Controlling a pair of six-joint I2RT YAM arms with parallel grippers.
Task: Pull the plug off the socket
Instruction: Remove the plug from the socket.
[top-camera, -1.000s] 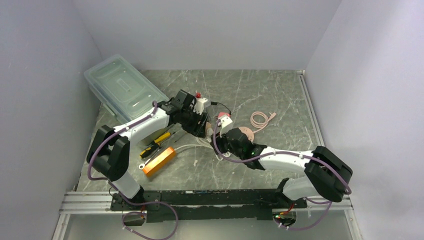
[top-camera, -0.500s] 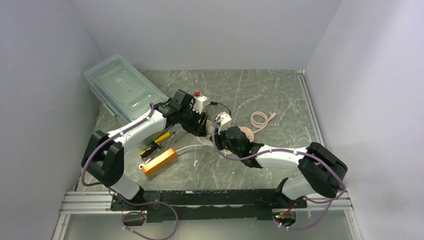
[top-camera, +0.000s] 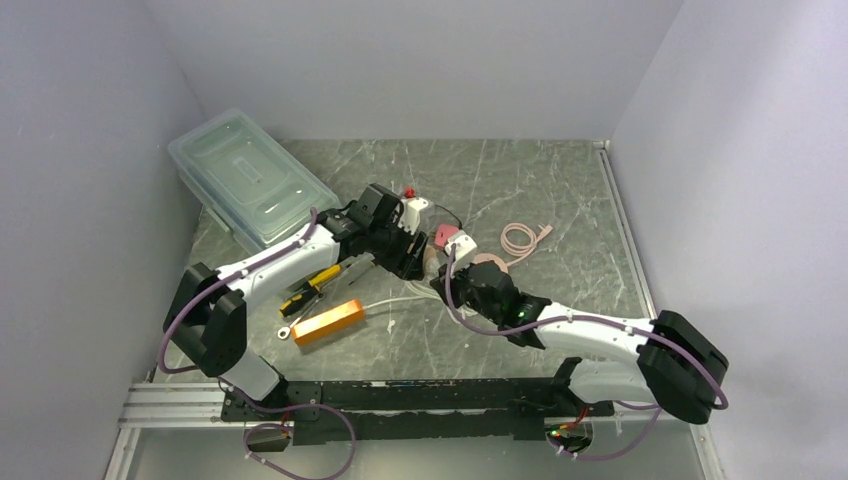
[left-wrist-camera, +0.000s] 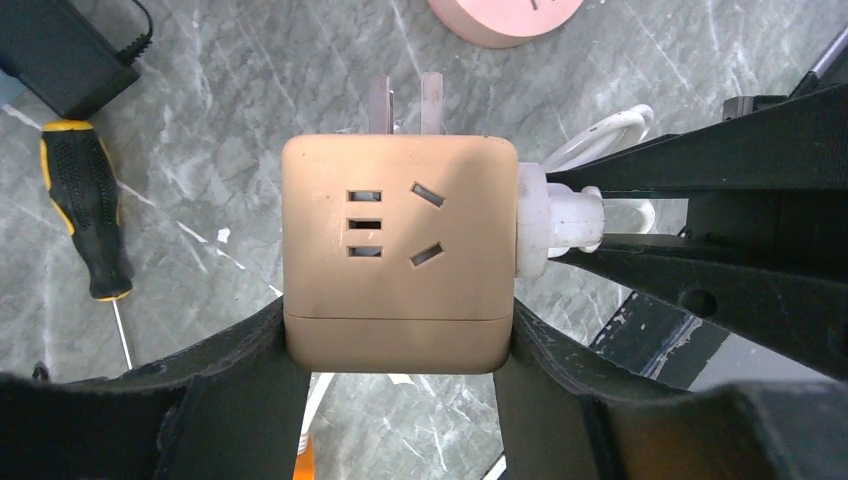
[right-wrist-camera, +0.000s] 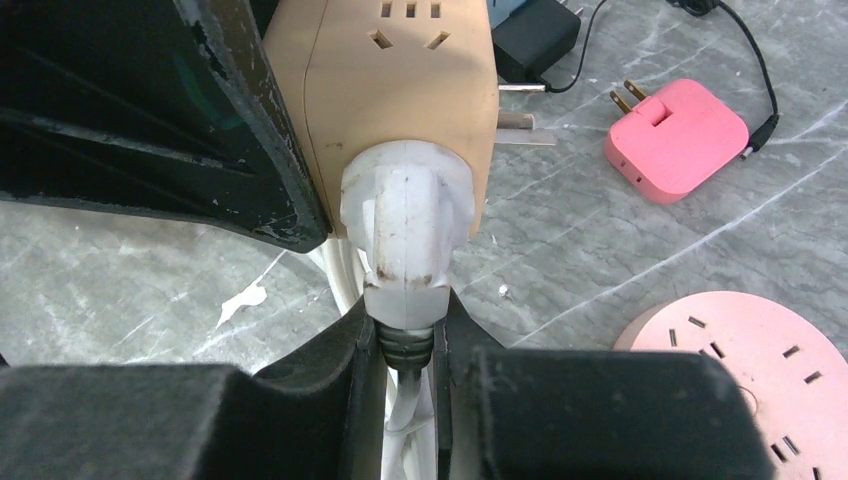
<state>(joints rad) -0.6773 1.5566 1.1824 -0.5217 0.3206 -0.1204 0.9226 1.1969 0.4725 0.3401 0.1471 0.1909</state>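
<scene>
The left gripper (left-wrist-camera: 397, 335) clamps the tan socket (left-wrist-camera: 400, 240); the right wrist view shows the right gripper (right-wrist-camera: 408, 350) pinching the grubby white plug (right-wrist-camera: 405, 225), seated at the socket's 6 o'clock.

I see a grey-green marbled stone-look tabletop (top-camera: 560, 190) as the work surface. It is boxed in by plain pale lilac-white wall panels (top-camera: 420, 60) at back, left and right. A silver aluminium rail (top-camera: 160, 402) runs along its near edge. Lighting even, shadows soft.
</scene>
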